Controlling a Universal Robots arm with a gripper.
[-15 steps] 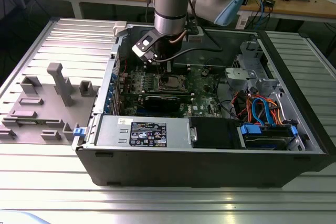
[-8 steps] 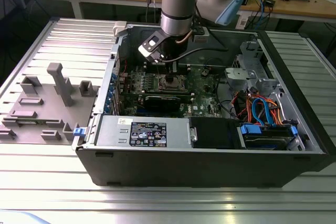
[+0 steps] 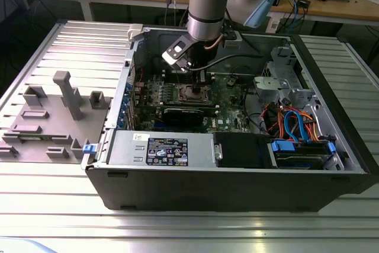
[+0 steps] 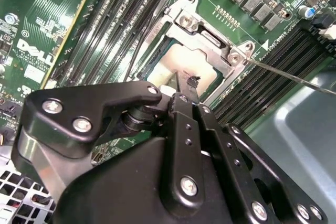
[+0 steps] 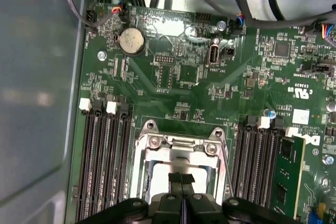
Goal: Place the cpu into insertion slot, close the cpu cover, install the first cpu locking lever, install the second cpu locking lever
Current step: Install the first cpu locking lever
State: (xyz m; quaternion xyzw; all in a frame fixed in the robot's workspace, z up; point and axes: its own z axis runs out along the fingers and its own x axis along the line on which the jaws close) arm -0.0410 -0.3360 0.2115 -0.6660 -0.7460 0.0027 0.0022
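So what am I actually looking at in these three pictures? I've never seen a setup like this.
It's a robot arm working inside an open computer case that lies on a ribbed metal table. The exterior view comes from a camera off the arm; grey holders sit on that view's left. The two wrist views come from cameras riding on the arm, looking past its black tool, the part that grasps. The tool is shut, holding nothing I can see, with its tips over the cpu, the silver square chip. The chip lies on the green circuit board, and the cpu cover, a metal frame with a window, appears to lie over it. A thin metal lever sticks out beside it.
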